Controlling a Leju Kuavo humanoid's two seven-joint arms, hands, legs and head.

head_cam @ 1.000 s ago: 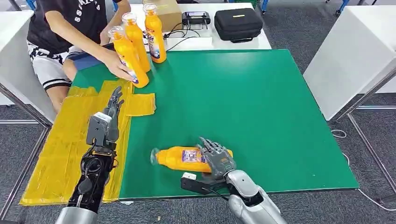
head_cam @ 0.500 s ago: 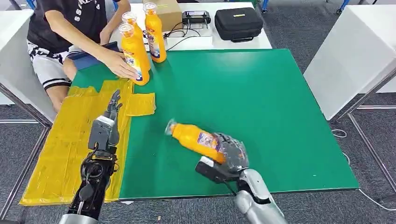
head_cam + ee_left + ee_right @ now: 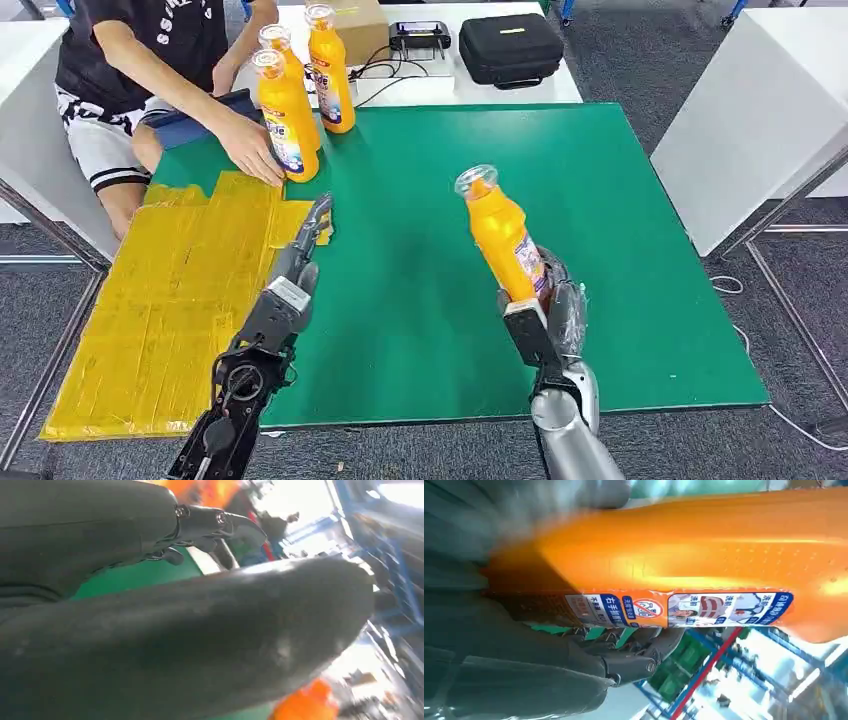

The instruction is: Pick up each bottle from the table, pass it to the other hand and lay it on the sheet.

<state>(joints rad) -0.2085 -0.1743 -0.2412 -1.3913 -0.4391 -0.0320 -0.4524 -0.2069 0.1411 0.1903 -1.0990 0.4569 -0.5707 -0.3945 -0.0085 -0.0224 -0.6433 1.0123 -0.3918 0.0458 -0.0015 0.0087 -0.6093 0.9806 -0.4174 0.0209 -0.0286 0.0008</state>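
Observation:
My right hand (image 3: 553,305) grips an orange bottle (image 3: 502,238) by its lower body and holds it nearly upright above the green table (image 3: 620,190), clear cap up. The right wrist view shows the bottle (image 3: 704,555) lying across the hand (image 3: 574,655), label facing the camera. My left hand (image 3: 300,255) is raised over the green surface beside the yellow sheet (image 3: 170,300), fingers stretched out and holding nothing. In the left wrist view the hand's dark thumb and fingers show clearly. Three more orange bottles (image 3: 285,115) stand at the table's far left corner.
A person sits at the far left; their hand (image 3: 248,150) rests against the nearest standing bottle. Behind the green table a white table holds a black case (image 3: 510,48), a cardboard box (image 3: 355,22) and a small device with cables. A white cabinet (image 3: 760,110) stands on the right.
My right hand lifted the bottle from lying on the table to nearly upright and carried it farther in. My left hand swung right from over the yellow sheet. The person stood a bottle upright.

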